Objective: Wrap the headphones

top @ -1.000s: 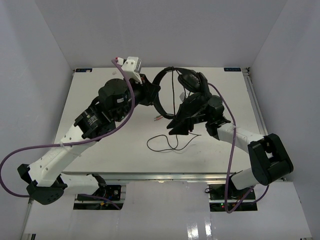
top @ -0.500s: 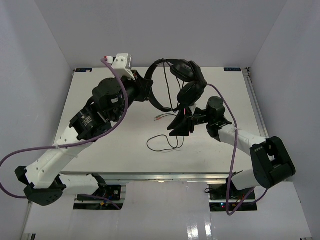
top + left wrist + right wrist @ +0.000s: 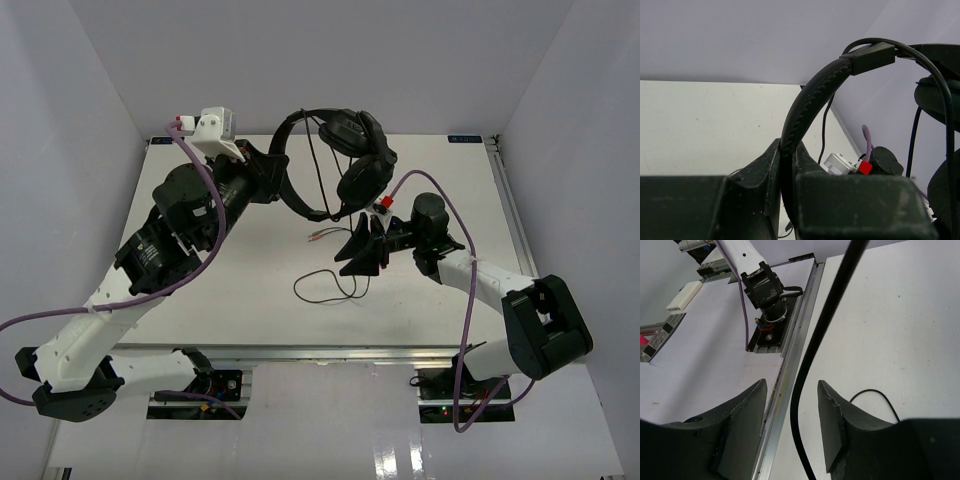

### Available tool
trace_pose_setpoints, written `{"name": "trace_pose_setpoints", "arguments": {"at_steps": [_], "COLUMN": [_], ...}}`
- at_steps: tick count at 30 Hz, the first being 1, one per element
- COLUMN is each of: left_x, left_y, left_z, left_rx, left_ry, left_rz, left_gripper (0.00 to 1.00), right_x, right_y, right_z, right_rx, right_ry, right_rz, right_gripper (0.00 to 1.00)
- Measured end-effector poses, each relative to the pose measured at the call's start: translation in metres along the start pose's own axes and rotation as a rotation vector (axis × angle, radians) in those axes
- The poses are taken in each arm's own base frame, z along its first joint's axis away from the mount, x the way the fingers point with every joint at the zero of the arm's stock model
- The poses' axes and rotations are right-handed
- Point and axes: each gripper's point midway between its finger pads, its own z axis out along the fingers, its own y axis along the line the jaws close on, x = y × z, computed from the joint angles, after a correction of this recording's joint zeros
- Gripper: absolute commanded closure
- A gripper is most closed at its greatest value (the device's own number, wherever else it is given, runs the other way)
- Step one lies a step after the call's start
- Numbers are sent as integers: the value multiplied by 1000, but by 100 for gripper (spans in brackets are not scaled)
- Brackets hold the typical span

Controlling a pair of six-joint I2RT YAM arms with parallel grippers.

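My left gripper is clamped tight on the thin arched headband of the black over-ear headphones. They hang in the air over the far middle of the white table, with both round padded earcups off the surface. My right gripper is about half open and grips nothing. The long thin black cord runs through the gap between its fingers, apparently touching neither. My read of the step: catch the cord and wind it round the headband. I'd centre the cord, close gently, and leave slack so it doesn't tug the headphones. The top view shows the cord's loose loop on the table. Only the right wrist view shows the gap, and the left wrist and top views show the pinch.
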Motion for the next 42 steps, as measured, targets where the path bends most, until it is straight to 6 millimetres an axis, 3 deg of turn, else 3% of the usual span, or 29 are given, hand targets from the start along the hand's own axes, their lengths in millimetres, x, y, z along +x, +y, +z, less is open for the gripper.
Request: {"name": "trace_pose_setpoints", "arguments": {"at_steps": [12, 22, 24, 27, 33, 38, 42], "left_x": [-21, -33, -37, -39, -40, -32, -19], "left_y": [10, 17, 17, 18, 29, 42, 59], "left_z": [-4, -2, 0, 1, 7, 24, 45], "left_rx": [-66, -120, -128, -141, -215, -330, -423], "left_ry": [-63, -99, -106, -114, -132, -150, -150], "left_rz": [5, 29, 33, 39, 44, 64, 115], "left_gripper": [100, 100, 100, 100, 100, 100, 100], "right_x": [6, 8, 7, 7, 16, 24, 12], "right_y": [2, 5, 6, 7, 3, -3, 0], "right_z": [-2, -3, -4, -4, -5, -6, -9], "right_rx": [6, 11, 14, 21, 80, 173, 242], "right_ry": [17, 24, 26, 28, 59, 125, 180], "right_rz": [-14, -37, -48, -60, -80, -128, -240], "right_gripper": [55, 72, 85, 92, 92, 92, 92]}}
